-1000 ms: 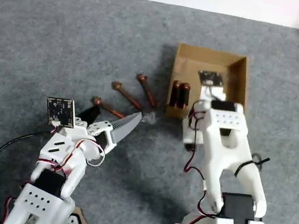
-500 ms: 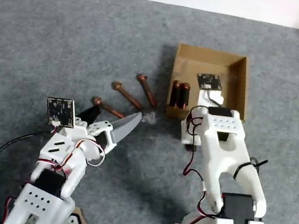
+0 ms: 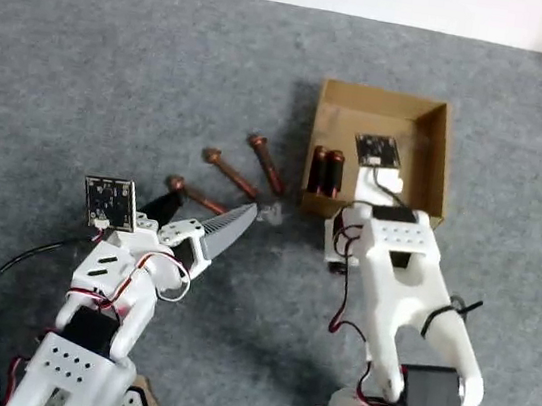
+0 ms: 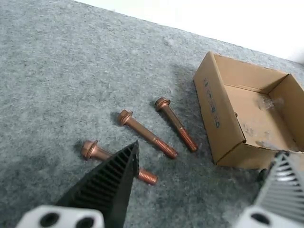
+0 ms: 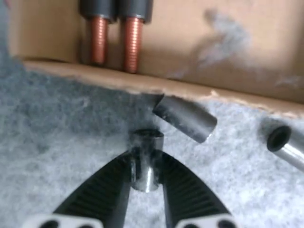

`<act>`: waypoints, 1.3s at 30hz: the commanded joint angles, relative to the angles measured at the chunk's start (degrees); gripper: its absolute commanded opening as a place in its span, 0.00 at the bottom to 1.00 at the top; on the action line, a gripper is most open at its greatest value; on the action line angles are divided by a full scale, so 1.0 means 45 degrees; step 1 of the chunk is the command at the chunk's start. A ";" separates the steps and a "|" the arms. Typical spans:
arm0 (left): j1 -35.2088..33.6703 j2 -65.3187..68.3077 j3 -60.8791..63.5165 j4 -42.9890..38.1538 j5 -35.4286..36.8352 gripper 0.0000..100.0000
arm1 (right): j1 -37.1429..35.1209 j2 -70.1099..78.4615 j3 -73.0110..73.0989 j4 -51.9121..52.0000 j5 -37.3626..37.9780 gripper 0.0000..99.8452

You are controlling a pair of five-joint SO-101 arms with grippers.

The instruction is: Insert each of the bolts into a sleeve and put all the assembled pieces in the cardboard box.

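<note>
Two fingers of my right claw (image 5: 146,166) pinch one dark sleeve (image 5: 147,140) over the grey carpet (image 5: 47,128), just outside the cardboard box (image 5: 95,70). Another sleeve (image 5: 186,118) lies against the box wall, and a third (image 5: 285,142) is nearby. Inside lie two assembled pieces (image 5: 133,42). My left claw (image 4: 207,152) gapes wide near three bare bolts (image 4: 147,135) beside the box.

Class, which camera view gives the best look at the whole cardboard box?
The high view: the cardboard box shows all four walls, though the right arm covers part of it. The left wrist view cuts it off at the frame edge; the right wrist view shows its near wall and some floor.
</note>
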State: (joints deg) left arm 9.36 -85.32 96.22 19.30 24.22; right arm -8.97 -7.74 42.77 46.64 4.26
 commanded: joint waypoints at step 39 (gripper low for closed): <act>-0.0088 0.0049 -0.3233 0.4454 0.1368 0.39 | -0.0694 -0.1104 0.2960 -0.3272 -0.0137 0.01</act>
State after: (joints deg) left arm 9.36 -85.23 85.14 38.73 29.41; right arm -11.25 -10.20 54.20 35.30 4.26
